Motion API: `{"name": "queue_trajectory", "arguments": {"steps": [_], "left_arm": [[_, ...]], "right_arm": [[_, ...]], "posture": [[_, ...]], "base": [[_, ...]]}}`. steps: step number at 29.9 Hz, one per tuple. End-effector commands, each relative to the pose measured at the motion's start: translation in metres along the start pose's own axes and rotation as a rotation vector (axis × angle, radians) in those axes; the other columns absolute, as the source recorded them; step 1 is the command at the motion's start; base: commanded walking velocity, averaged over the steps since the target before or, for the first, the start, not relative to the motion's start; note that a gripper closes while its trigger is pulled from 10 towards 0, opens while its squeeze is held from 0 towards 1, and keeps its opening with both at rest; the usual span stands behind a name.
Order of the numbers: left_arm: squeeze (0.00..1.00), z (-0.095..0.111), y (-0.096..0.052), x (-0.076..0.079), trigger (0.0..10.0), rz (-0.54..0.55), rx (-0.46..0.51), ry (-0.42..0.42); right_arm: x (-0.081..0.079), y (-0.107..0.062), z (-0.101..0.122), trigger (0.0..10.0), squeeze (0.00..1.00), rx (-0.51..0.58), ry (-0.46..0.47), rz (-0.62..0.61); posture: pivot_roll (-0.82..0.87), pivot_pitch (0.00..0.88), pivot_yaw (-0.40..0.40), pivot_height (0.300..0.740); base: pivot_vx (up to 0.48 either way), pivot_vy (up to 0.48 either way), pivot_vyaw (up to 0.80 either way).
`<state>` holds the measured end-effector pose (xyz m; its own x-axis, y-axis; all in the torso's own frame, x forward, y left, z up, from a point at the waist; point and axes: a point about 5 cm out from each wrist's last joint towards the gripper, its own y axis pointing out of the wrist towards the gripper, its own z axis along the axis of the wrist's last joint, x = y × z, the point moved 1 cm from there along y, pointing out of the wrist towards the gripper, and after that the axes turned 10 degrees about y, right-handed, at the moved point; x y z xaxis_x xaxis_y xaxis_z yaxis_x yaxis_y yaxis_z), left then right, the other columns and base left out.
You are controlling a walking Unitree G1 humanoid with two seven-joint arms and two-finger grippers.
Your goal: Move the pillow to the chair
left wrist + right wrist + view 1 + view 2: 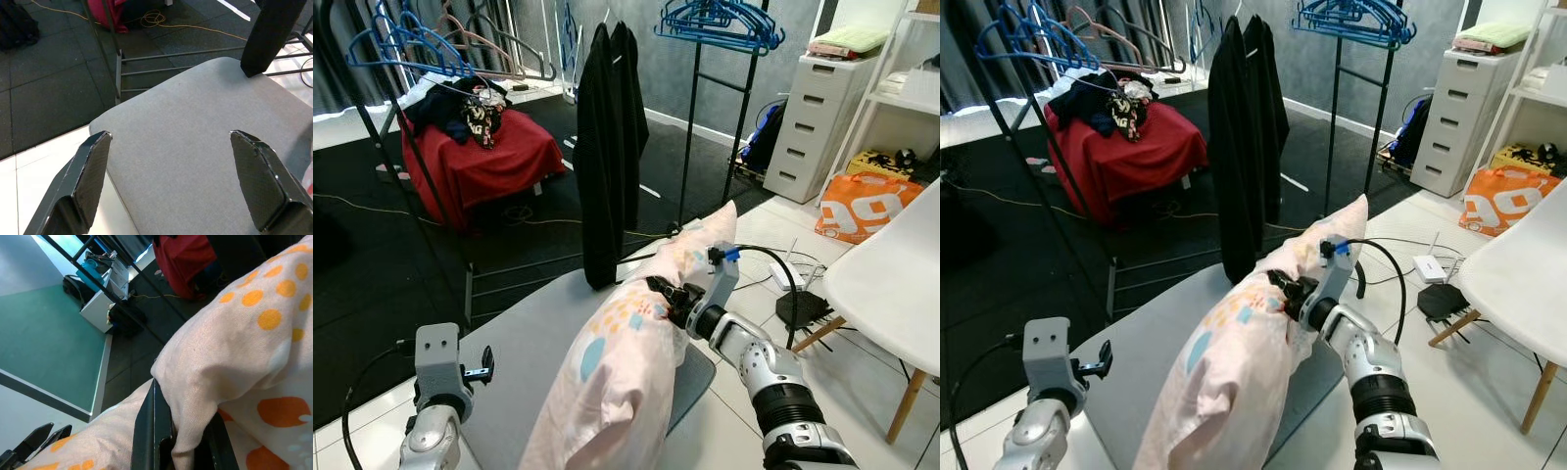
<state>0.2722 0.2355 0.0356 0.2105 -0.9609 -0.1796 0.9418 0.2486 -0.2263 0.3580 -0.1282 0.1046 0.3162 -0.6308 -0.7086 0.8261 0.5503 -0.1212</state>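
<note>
One fold of the pillow [626,362] sits pinched in your right end effector [664,294]; left end effector [171,176] hangs open. Swing toward the chair [891,274] and that thin grip may slip.

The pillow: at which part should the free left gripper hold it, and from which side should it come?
Take the pillow at its sagging lower end, from the robot's left. The right gripper already pinches the middle, and the open left gripper waits over the grey surface beside that end.

Pale patterned pillow [626,362] lifted aslant, white chair [891,279] just beside.
</note>
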Motion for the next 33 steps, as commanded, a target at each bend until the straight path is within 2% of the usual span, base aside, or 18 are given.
{"name": "queue_trajectory", "arguments": {"steps": [1, 9, 17, 33], "left_arm": [[0.0, -0.0016, -0.0012, -0.0019, 10.0, 0.007, -0.005, 0.008], [0.0, -0.0031, -0.0019, -0.0033, 10.0, 0.011, -0.007, 0.01], [0.0, -0.0044, -0.0037, -0.0002, 10.0, 0.009, -0.009, 0.01], [0.0, -0.0047, -0.003, -0.0012, 10.0, 0.011, -0.01, 0.012]], "right_arm": [[-0.0122, 0.0053, 0.0109, 10.0, 0.0, 0.053, -0.035, 0.056], [-0.0077, 0.0028, 0.0067, 10.0, 0.0, 0.044, -0.035, 0.042], [-0.0136, 0.006, 0.0049, 10.0, 0.0, 0.033, -0.031, 0.073], [-0.0128, 0.0067, 0.0079, 10.0, 0.0, 0.03, -0.047, 0.068]], "posture": [[-0.08, 0.0, -0.027, 0.737], [-0.08, 0.0, -0.028, 0.737], [-0.08, 0.0, -0.054, 0.737], [-0.09, 0.0, -0.037, 0.737]], "base": [[0.0, 0.0, 0.0], [0.0, 0.0, 0.0], [0.0, 0.0, 0.0], [0.0, 0.0, 0.0]]}}
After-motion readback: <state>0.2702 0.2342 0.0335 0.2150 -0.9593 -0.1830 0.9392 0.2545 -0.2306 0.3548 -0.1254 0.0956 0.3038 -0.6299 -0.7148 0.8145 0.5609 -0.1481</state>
